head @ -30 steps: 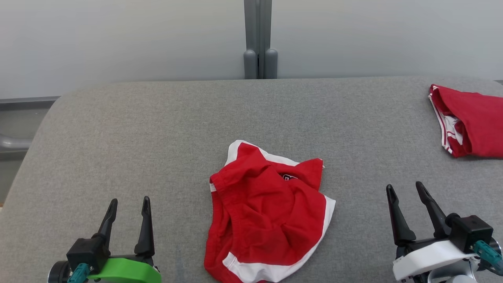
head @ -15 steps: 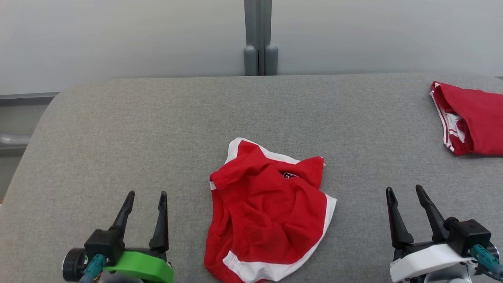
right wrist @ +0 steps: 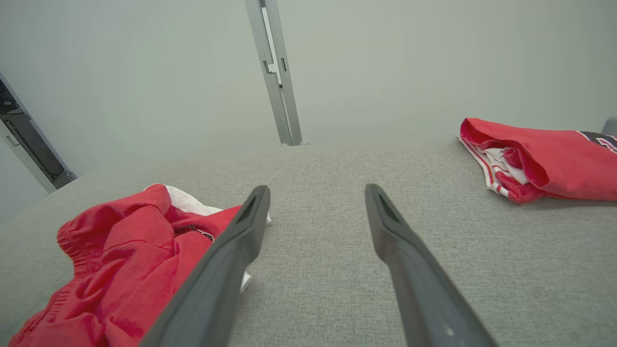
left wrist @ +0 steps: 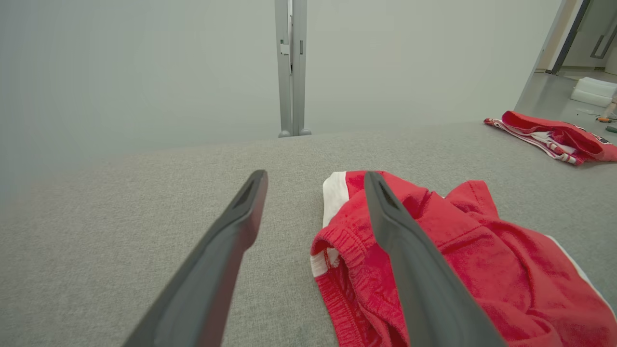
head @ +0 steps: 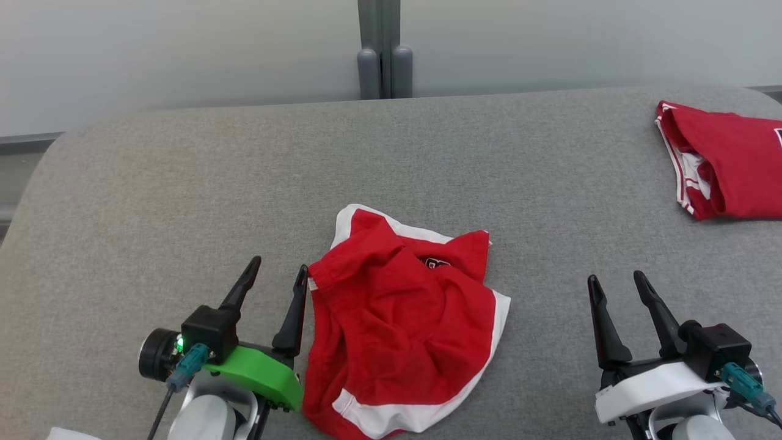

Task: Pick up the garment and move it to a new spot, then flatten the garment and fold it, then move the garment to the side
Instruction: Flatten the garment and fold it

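While crumpled red-and-white cloth shorts (head: 403, 318) lie ungrasped, left gripper (head: 279, 264) at their 9 o'clock and right gripper (head: 614, 276) at 3 gape empty; all steps pending.

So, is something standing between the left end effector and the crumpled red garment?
Nothing visible does. The open left end effector is right beside the crumpled red garment, at its waistband edge, and no other thing lies between them. The folded red garment lies far off, toward the right.
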Available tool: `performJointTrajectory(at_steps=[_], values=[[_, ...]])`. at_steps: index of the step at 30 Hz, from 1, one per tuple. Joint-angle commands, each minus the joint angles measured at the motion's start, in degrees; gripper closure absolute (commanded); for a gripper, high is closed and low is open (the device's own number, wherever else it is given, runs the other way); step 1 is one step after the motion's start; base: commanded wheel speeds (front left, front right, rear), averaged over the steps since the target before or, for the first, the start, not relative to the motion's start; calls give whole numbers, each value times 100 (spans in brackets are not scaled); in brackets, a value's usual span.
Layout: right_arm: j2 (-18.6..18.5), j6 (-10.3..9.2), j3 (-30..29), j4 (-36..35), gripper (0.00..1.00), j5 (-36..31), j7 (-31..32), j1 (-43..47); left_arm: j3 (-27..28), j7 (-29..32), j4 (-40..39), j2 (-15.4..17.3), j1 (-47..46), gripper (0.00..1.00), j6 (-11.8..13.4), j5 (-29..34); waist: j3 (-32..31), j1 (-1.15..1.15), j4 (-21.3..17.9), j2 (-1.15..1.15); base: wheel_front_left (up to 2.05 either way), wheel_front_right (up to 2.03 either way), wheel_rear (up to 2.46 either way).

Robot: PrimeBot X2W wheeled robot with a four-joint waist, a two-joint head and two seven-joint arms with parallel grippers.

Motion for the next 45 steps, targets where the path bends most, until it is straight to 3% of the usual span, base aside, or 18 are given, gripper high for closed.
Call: performJointTrajectory(at_steps=[1,16,17,19,20,28,38,39,40,45], values=[[6,-9,-2,20,0,39,-16,-80,-60,-15,129,42,-97,0,-16,-39,122,0,-126,0,0,0,0],[-40,-9,102,51,0,74,-16,-377,-899,-15,1490,1,-780,0,-16,-542,567,0,-495,0,0,0,0],[-42,-10,117,54,0,78,-16,-393,-955,-15,1568,-6,-885,23,-16,-629,599,0,-518,0,0,0,0],[-46,-10,132,68,0,86,-16,-439,-1018,-16,1704,4,-1113,98,-16,-753,663,0,-569,0,0,0,0],[-50,-10,144,72,0,88,-16,-463,-1066,-16,1780,36,-1215,100,-16,-800,693,0,-597,0,0,0,0],[-16,-10,97,96,0,80,-16,-552,-1104,-15,1950,318,-2155,100,-16,-1002,855,0,-734,0,0,0,0],[-10,-10,25,103,0,1,-16,-577,-537,-15,1816,683,-2685,100,-16,-939,854,0,-750,0,0,0,0],[-4,-9,28,116,0,-2,-16,-573,-502,-15,1860,670,-2610,59,-16,-906,843,0,-747,0,0,0,0],[0,-10,37,128,0,-1,-16,-565,-486,-15,1898,656,-2551,0,-16,-879,832,0,-741,0,0,0,0],[17,-10,63,184,0,-16,-16,-485,-379,-15,2025,547,-2242,0,-16,-833,677,0,-667,0,0,0,0]])
